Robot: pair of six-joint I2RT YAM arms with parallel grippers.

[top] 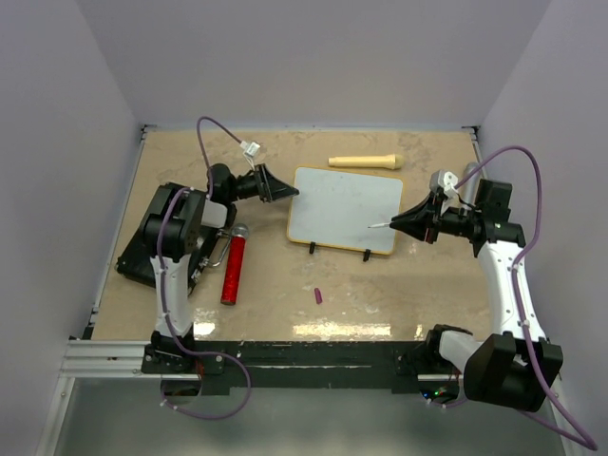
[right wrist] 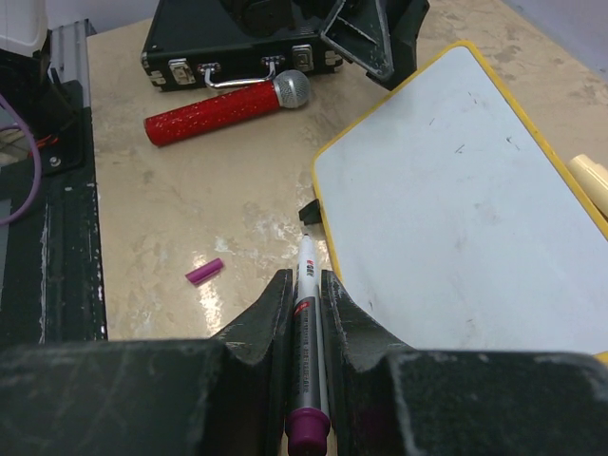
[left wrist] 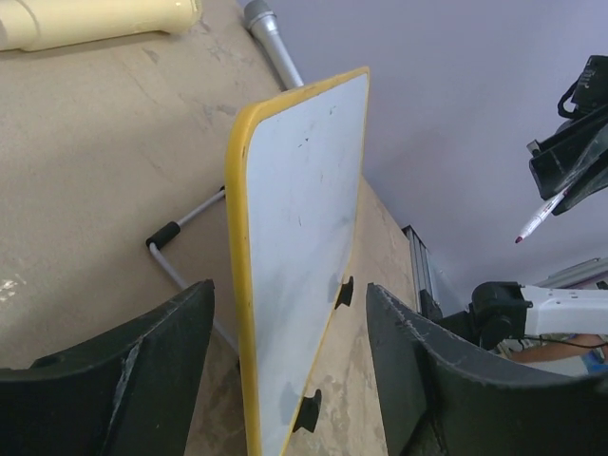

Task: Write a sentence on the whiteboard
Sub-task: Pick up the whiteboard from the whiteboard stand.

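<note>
The small white whiteboard [top: 342, 204] with rounded corners and a thin yellow rim sits at the centre of the top view, on the beige marbled table [top: 380, 299]. Its two black feet [top: 312, 248] are along its lower edge. Its face [right wrist: 456, 218] is white with a few faint specks.

At the board's left edge, the left gripper [top: 285, 186] has its jaws apart. In the left wrist view its dark fingers [left wrist: 142, 370] stand one on each side of the yellow rim [left wrist: 237, 285], with a gap on both sides.

From the right of the frame, the right gripper [top: 407, 220] is clamped on a white-barrelled marker [right wrist: 309, 323] with a magenta end. The marker's tip points at the board's lower right part.

A small magenta cap [top: 318, 295] lies below the board. A red glitter microphone [top: 233, 271] with a silver head lies at lower left, beside a black flat case [top: 157, 247]. A cream handle-shaped object [top: 364, 161] lies above the board.
</note>
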